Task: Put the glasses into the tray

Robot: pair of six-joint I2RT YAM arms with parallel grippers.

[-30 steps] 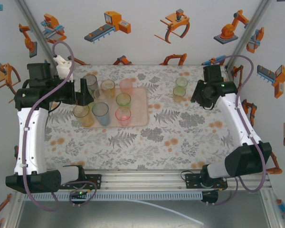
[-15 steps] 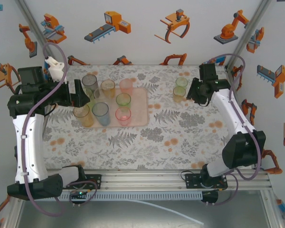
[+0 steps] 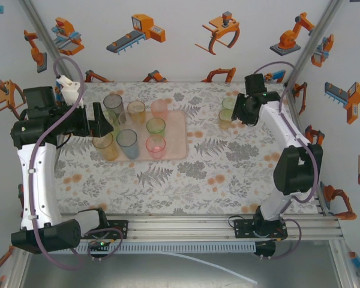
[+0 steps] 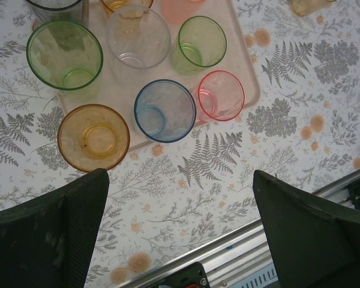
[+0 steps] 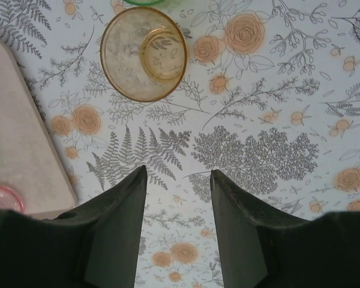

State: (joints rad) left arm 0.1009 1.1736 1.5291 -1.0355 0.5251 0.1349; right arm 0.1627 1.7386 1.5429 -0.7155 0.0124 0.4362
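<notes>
Standing off the one tray (image 3: 179,123), two: green glass (image 3: 229,103), amber glass (image 3: 225,119).

Tray (image 3: 177,129): flat, pale pink, rounded corners, low rim.
Glasses, translucent, all upright, mouths up.
On tray: grey glass (image 3: 113,102), amber glass (image 3: 136,110), pink glass (image 3: 159,108), clear glass (image 4: 138,36), large-rimmed green glass (image 4: 65,57), green glass (image 3: 156,126), red glass (image 3: 155,146), blue glass (image 3: 127,141) at the near edge.
Also on tray: orange glass (image 3: 104,145) at its near left corner. Off tray: pale green glass (image 3: 229,104) and yellow-amber glass (image 3: 225,118) stand together, well apart to the right.
</notes>
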